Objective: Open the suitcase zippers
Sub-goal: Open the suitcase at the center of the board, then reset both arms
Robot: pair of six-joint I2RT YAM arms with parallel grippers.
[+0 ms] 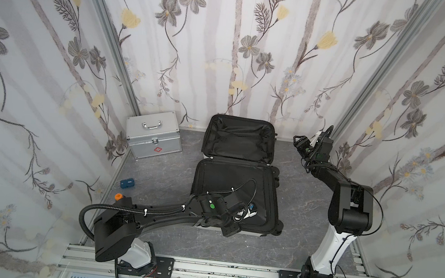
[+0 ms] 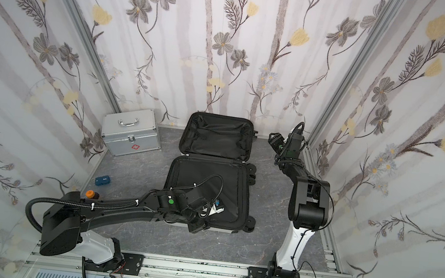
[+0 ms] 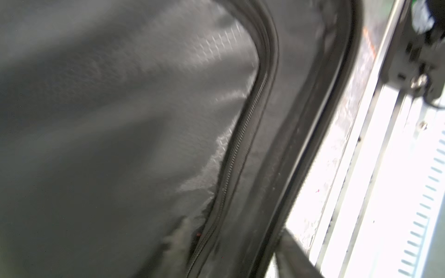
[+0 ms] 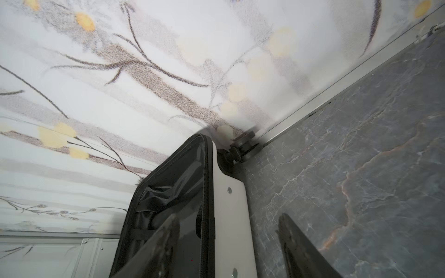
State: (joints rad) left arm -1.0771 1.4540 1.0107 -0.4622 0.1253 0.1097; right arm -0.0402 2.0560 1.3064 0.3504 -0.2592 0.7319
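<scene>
Black-lined suitcase lies open; left pincer spread above it, right pincer spread near it, both empty.

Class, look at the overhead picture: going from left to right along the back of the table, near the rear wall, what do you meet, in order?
In a top view: silver case → suitcase, with its lid raised open → right gripper.

Both top views show you even, soft light; the walls bow at the edges. Left wrist view: suitcase motion-blurred, rail glaring white.
</scene>
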